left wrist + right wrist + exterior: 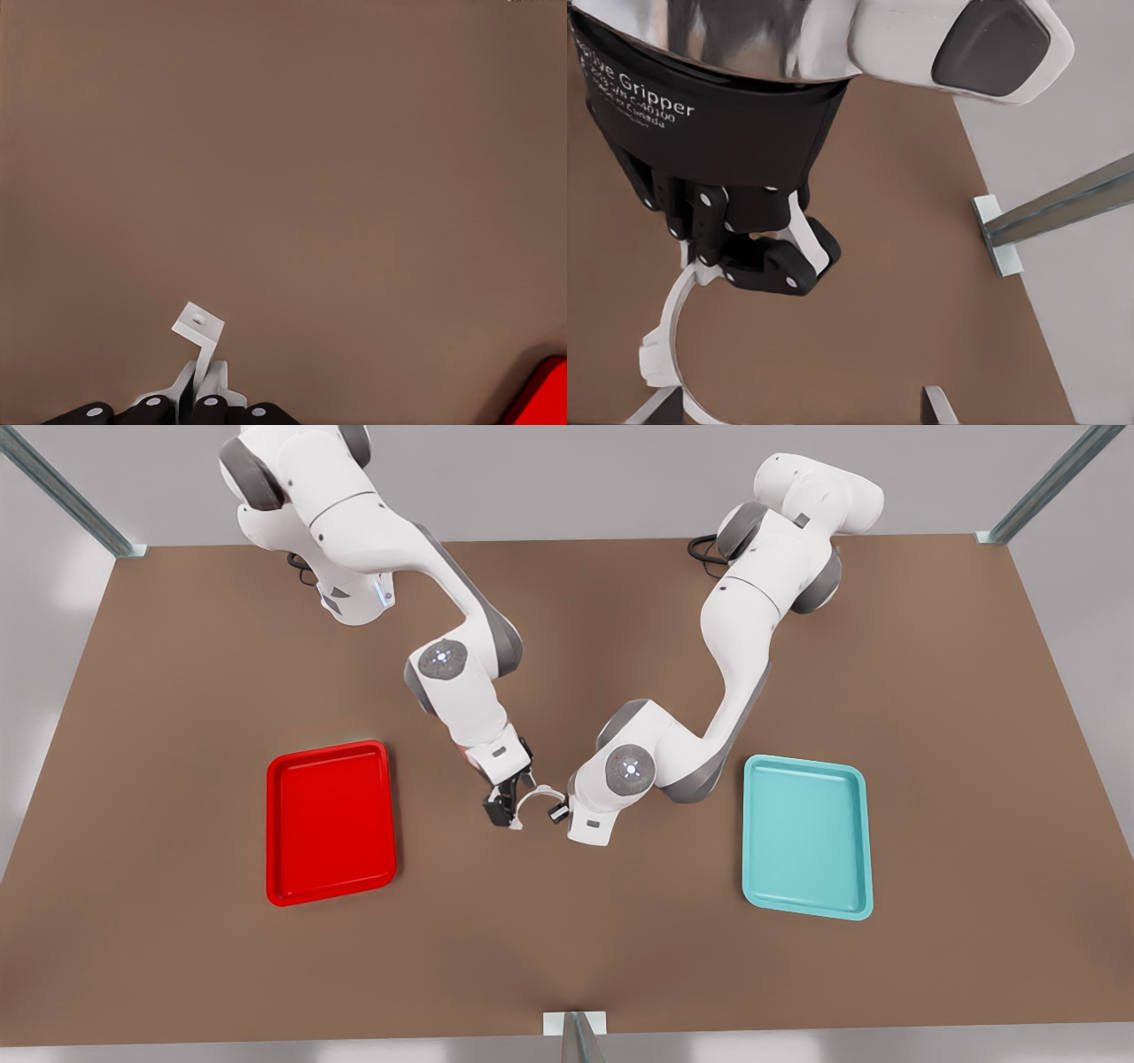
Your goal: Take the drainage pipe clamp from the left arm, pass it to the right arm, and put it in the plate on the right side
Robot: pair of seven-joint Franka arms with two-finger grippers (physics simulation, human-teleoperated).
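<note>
The drainage pipe clamp (pixel 537 793) is a thin white half-ring held just above the table's middle. My left gripper (pixel 559 812), on the arm at the front view's right, is shut on one end of it. In the left wrist view a tab of the clamp (pixel 198 324) sticks out past the left gripper (pixel 202 405). My right gripper (pixel 511 797), on the arm at the front view's left, is open around the clamp's other end. In the right wrist view the clamp (pixel 667 328) curves down from the left gripper (pixel 772 258) towards one finger of the right gripper (pixel 797 409). The red plate (pixel 330 824) lies at the front view's left.
A teal tray (pixel 806 837) lies at the front view's right. A corner of the red plate (pixel 545 394) shows in the left wrist view. A metal frame post (pixel 576 1035) stands at the table's near edge, and the right wrist view catches the post (pixel 997 235) too.
</note>
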